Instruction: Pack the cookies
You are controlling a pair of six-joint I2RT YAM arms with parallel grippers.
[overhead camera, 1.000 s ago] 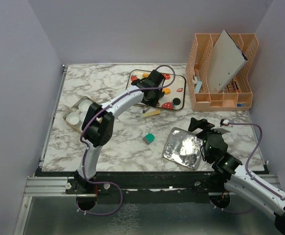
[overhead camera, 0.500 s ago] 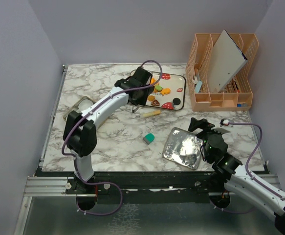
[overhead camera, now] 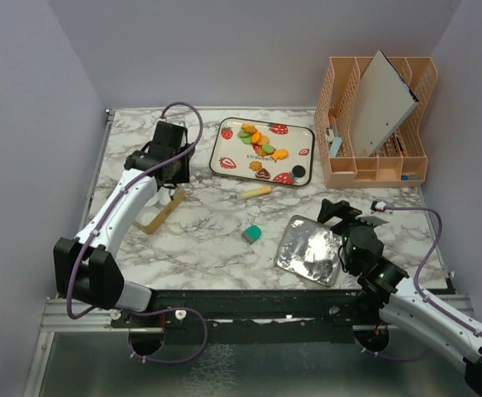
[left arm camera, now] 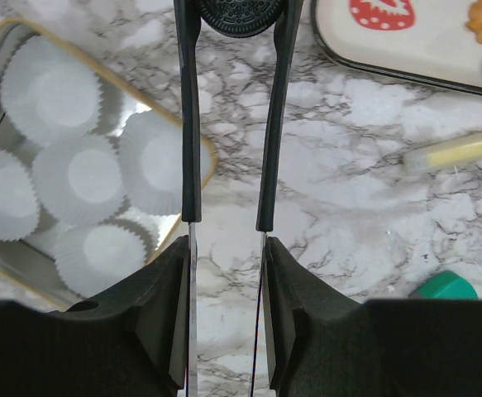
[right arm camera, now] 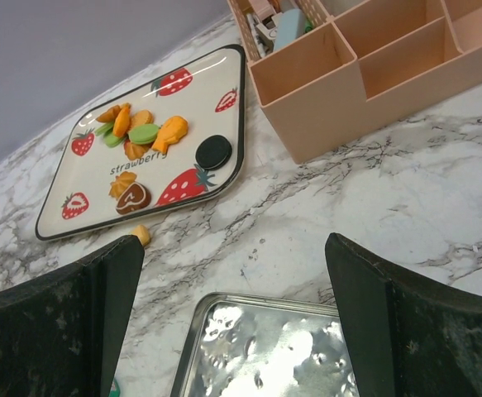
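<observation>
Left wrist: a round black cookie (left arm camera: 241,15) is pinched by the left gripper (left arm camera: 239,23) beside the gold metal tin's (left arm camera: 210,165) edge, apparently destined for its white paper cups (left arm camera: 92,178).

we read a single word, "strawberry", in small dark letters, printed across the middle of the cream tray (right arm camera: 199,93), we find no other legible writing or number
</observation>
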